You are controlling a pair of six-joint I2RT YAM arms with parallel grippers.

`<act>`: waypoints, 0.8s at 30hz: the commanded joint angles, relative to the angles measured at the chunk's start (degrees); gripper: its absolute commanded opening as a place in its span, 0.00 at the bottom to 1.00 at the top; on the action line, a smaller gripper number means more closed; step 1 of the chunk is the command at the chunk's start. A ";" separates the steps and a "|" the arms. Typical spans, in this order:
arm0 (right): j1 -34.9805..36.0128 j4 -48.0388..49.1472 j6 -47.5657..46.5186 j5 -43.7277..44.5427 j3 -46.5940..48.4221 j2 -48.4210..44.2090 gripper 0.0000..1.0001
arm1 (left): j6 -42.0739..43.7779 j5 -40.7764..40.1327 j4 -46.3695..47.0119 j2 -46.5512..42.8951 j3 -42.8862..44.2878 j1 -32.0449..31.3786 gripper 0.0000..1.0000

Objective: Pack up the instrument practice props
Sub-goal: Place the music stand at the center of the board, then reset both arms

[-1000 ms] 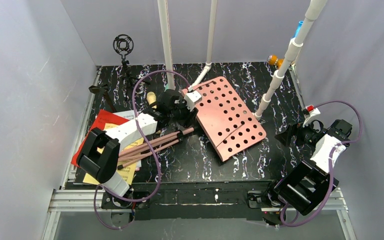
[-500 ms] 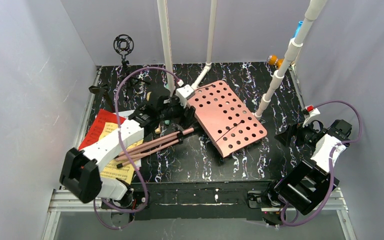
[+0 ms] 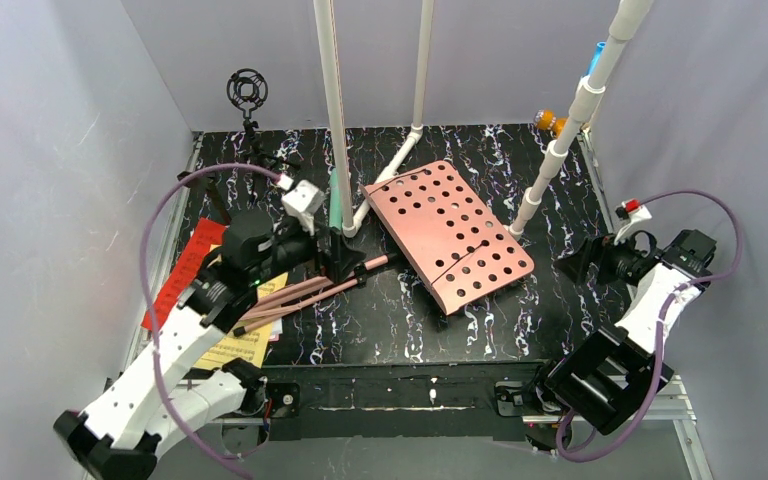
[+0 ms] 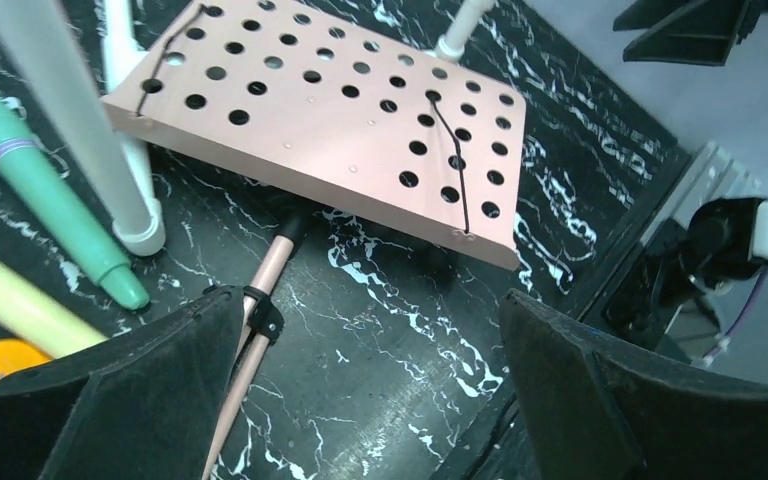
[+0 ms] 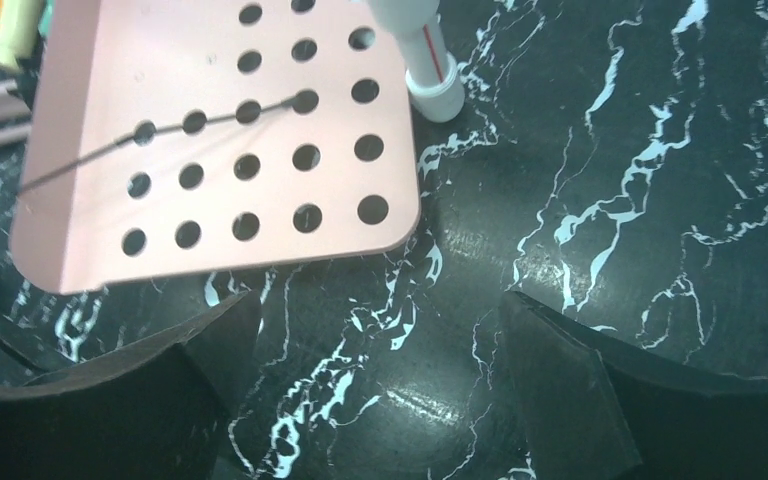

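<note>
Music stand [image 3: 450, 235] lies on counter [image 3: 380, 320], long axis diagonal, tripod legs [image 3: 285, 297] pointing near-left; your left hand [image 4: 370, 325] and right hand [image 5: 370, 350] gape wide, empty.

Pink, red, yellow and mint on black marbling

The worktop [image 3: 400, 330] is black with white veins. The music stand [image 3: 450, 235] is pink with rows of round holes, and its tripod legs [image 3: 295, 293] are pink too. The folder [image 3: 182, 275] is red, the sheet music [image 3: 245, 345] yellow. One microphone [image 4: 50, 190] is mint-green, the other microphone [image 4: 10, 300] yellow. The pipe frame [image 3: 332, 90] is white.
</note>
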 commanded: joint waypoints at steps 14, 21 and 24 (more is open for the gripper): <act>-0.33 -3.24 32.64 -1.21 21.70 -7.36 0.98 | -1.43 -19.45 -26.92 -16.61 8.18 0.80 0.98; 0.02 -3.42 41.42 3.54 26.32 -8.51 0.98 | -2.91 -23.38 -32.32 -19.64 9.69 0.80 0.98; 0.02 -3.32 43.43 8.31 26.76 -9.80 0.98 | -3.82 -24.11 -33.28 -20.77 10.01 0.80 0.98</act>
